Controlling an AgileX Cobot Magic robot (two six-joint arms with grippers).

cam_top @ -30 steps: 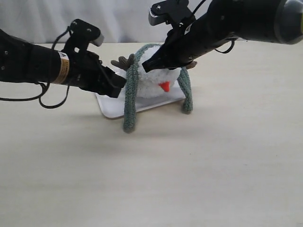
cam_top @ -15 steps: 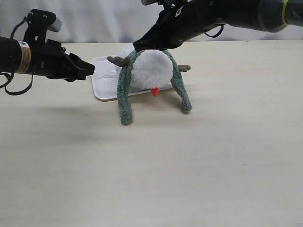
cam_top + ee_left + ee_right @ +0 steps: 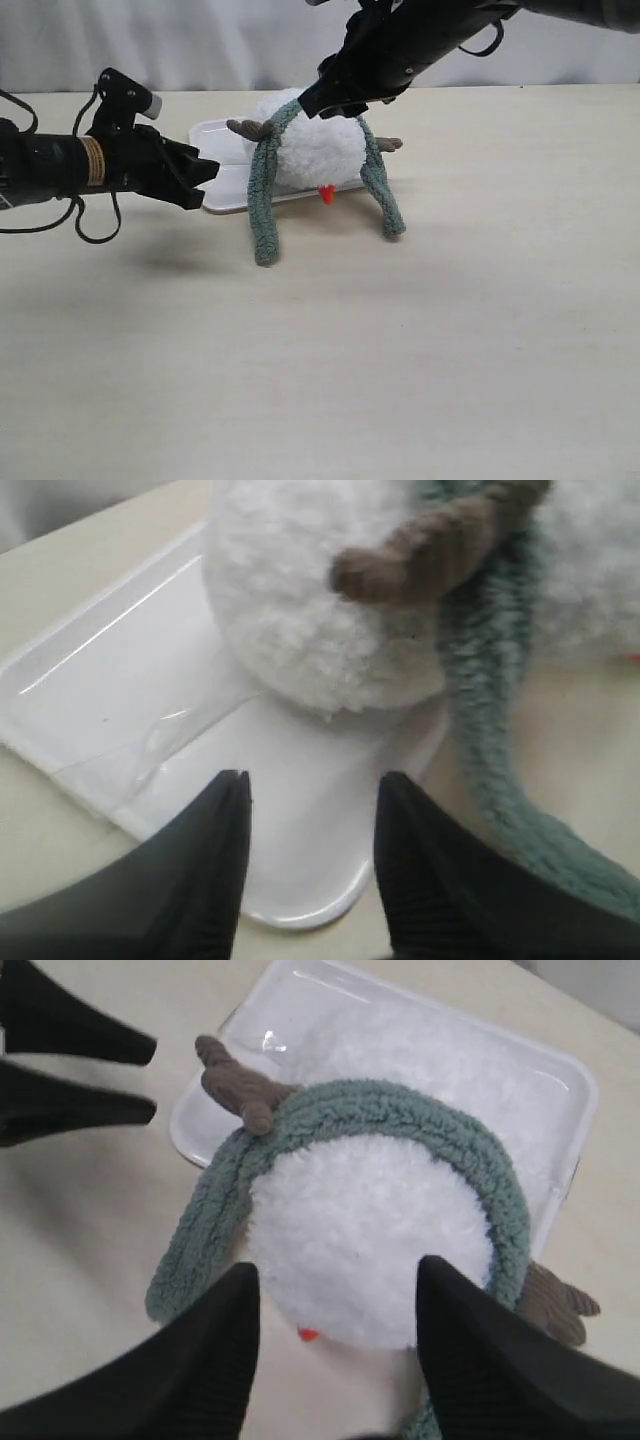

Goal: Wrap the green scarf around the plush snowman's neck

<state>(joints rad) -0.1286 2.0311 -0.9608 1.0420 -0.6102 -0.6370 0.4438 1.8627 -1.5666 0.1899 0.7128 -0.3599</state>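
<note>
The plush snowman (image 3: 315,150) lies tipped forward on a white tray (image 3: 222,180), orange nose (image 3: 325,193) pointing down at the table. The green scarf (image 3: 262,195) is draped over the snowman's neck (image 3: 400,1110), and its two ends hang down to the table on either side of the head. A brown twig arm (image 3: 440,545) sticks out beside the scarf. My right gripper (image 3: 312,104) hovers open just above the head (image 3: 370,1245), holding nothing. To the left of the tray, my left gripper (image 3: 208,173) is open with its fingertips (image 3: 232,790) over the tray's near corner.
The white tray (image 3: 560,1070) sits at the back middle of a pale wooden table (image 3: 400,350). A white curtain (image 3: 200,40) runs behind the table.
The left gripper drew back to the left, then came back toward the tray and lower. The right gripper rose off the snowman, which tipped further forward. The scarf stays draped over the neck.
</note>
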